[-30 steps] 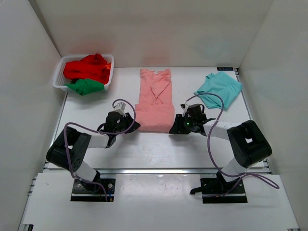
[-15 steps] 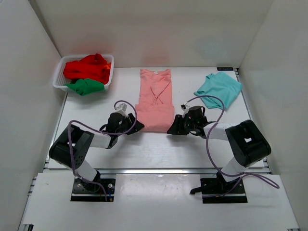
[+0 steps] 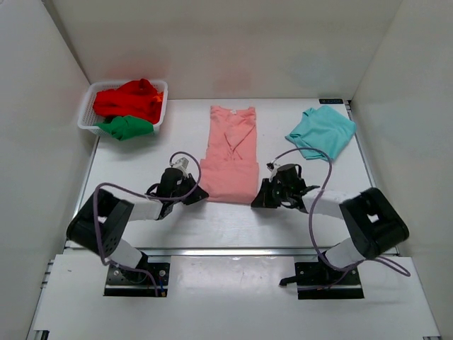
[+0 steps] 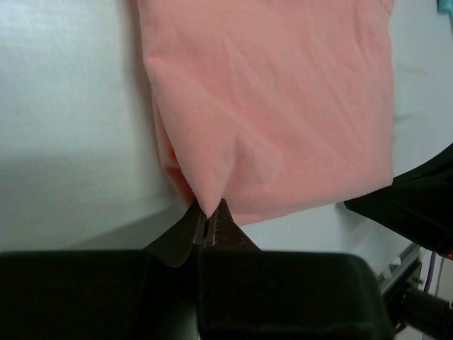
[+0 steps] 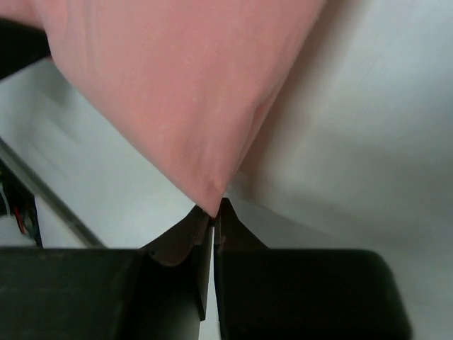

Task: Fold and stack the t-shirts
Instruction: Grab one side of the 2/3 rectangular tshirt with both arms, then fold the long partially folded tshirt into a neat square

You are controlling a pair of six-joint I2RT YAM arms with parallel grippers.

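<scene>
Left jaws and right jaws are pinching shut on the near hem corners of the salmon-pink t-shirt (image 3: 232,152), probably the best hold for such light, limp fabric.

The salmon-pink t-shirt (image 4: 269,106) runs off the top edge in both wrist views (collar unseen there).

Robotics lab test cell. A plain white worktop (image 3: 226,219) is boxed in on three sides by bare white panels (image 3: 35,142). Two white-and-black robot arms, the left arm (image 3: 95,221) and the right arm (image 3: 371,221), stand bolted to black base plates (image 3: 134,278) beside an aluminium rail (image 3: 226,251) along the near edge. Purple cables (image 3: 309,219) loop loosely over both arms.
</scene>
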